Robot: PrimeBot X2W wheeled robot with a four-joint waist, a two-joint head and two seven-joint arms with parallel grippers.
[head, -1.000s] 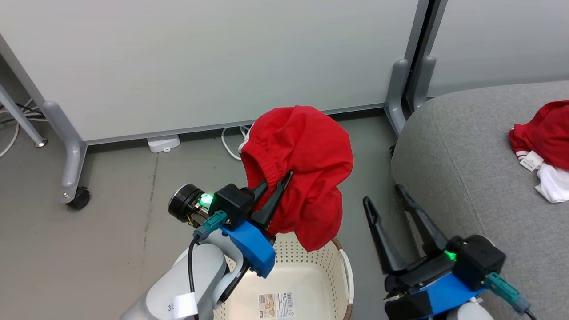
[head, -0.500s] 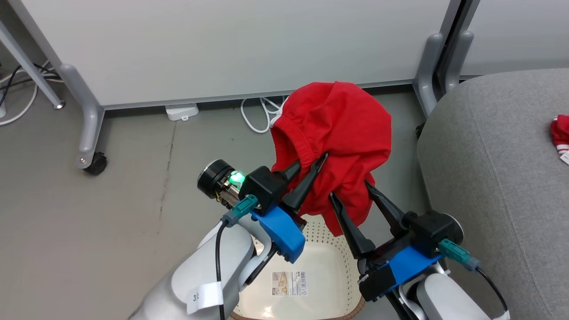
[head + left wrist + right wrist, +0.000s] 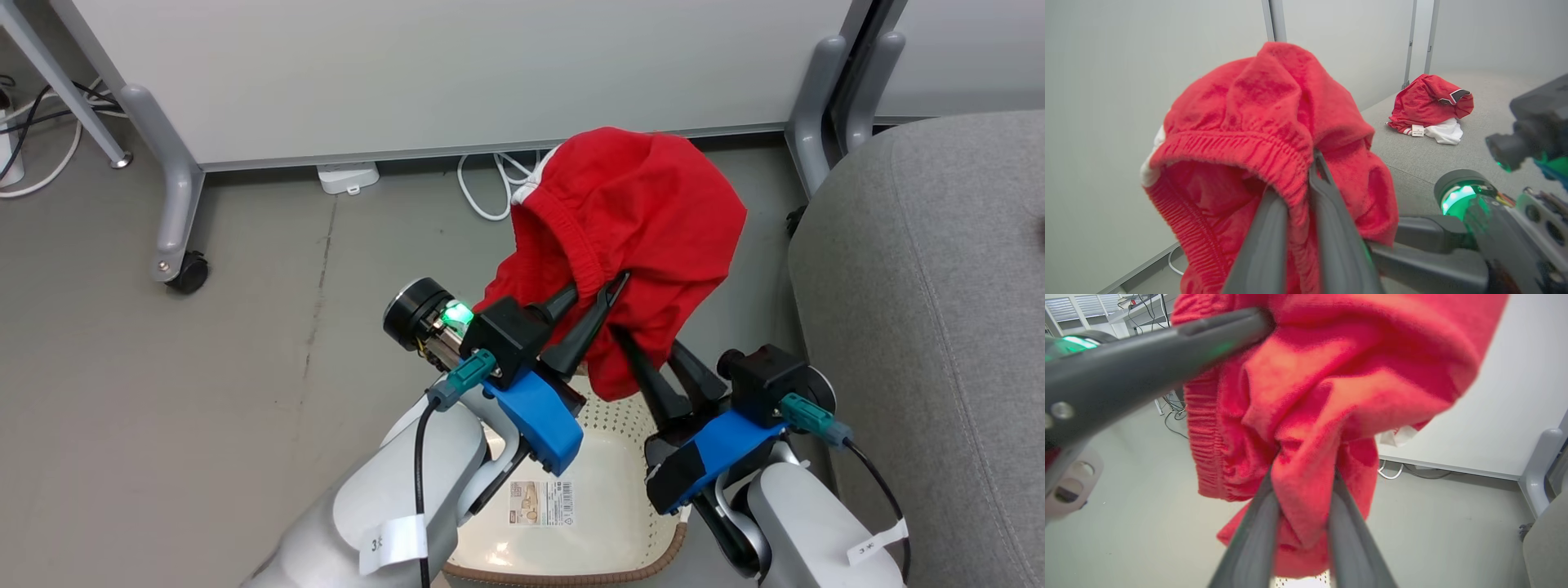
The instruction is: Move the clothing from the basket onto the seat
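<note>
The left tool (image 3: 598, 283) pinches the elastic waistband of a red garment (image 3: 653, 196), which hangs above the basket (image 3: 600, 420). The right tool (image 3: 657, 359) seems pressed onto a lower fold of the same garment, its tips buried in the cloth. Another red piece (image 3: 1427, 102) lies on the seat (image 3: 922, 310).

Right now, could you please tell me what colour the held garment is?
The garment is red, clearest in the left wrist view.

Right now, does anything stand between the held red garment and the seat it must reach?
Nothing visible. The red garment, pinched by left gripper and right gripper above the basket, has open air toward the seat.
</note>
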